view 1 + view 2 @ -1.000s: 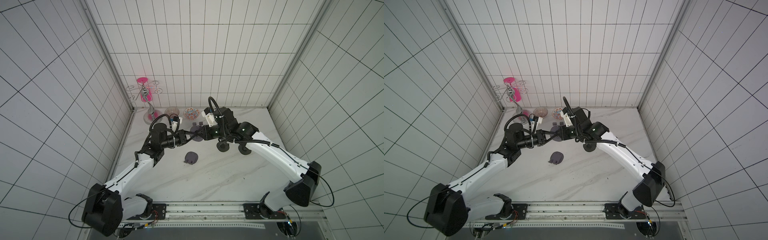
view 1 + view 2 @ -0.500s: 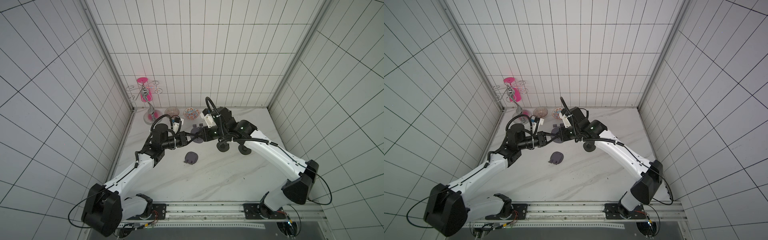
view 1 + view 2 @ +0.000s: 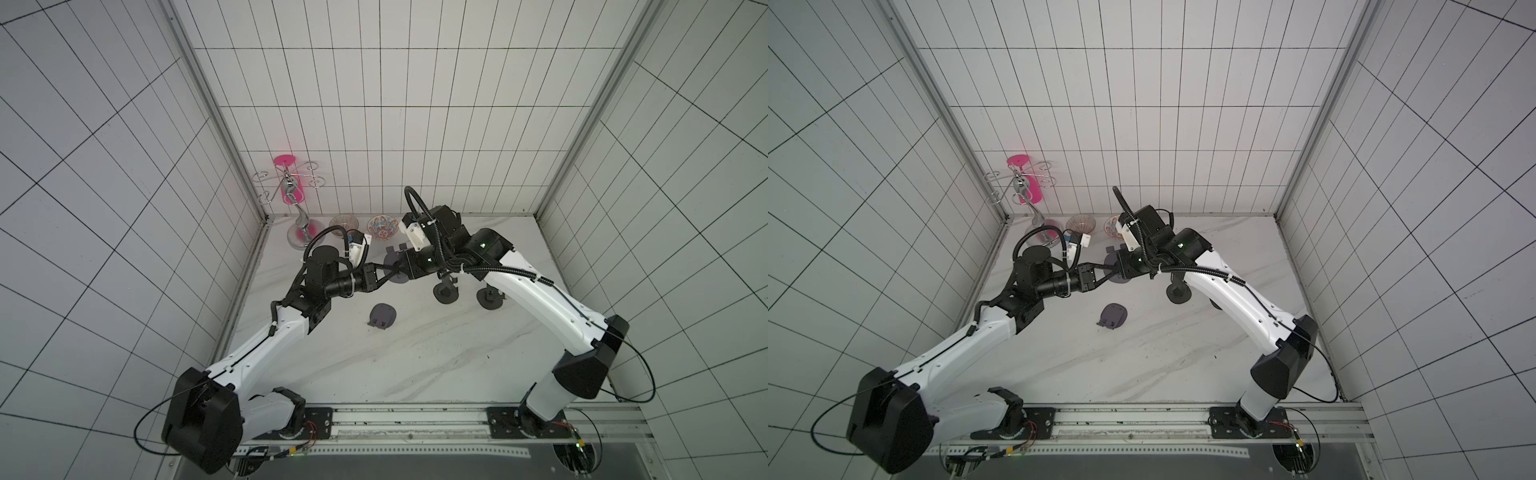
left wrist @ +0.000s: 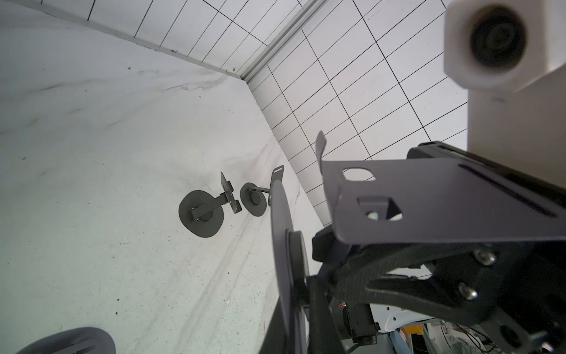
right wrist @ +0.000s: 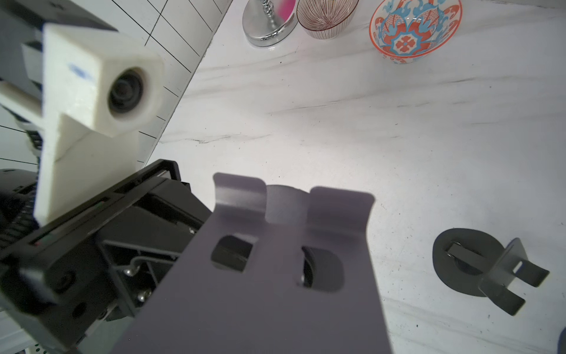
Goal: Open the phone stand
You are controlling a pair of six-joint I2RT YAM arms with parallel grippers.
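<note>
A dark grey phone stand (image 3: pixel 395 266) hangs in the air at the back middle, held between both grippers in both top views. My left gripper (image 3: pixel 386 275) is shut on its round base (image 4: pixel 280 245), which shows edge-on in the left wrist view. My right gripper (image 3: pixel 406 269) is shut on the stand's slotted plate (image 5: pixel 275 291), which stands at a wide angle from the base. That plate (image 4: pixel 428 199) fills the right wrist view and hides the right fingertips. The left gripper (image 4: pixel 294 321) grips the base's edge.
Two opened dark stands (image 3: pixel 446 293) (image 3: pixel 490 297) stand on the marble table below the right arm. A folded stand (image 3: pixel 383 316) lies below the grippers. At the back left are two bowls (image 3: pixel 344 222) (image 3: pixel 382 227) and a chrome rack (image 3: pixel 297 199) with pink parts.
The right wrist has shifted slightly to the left and its grip has tightened a little. The stand stays between both grippers and the left arm has barely moved.
</note>
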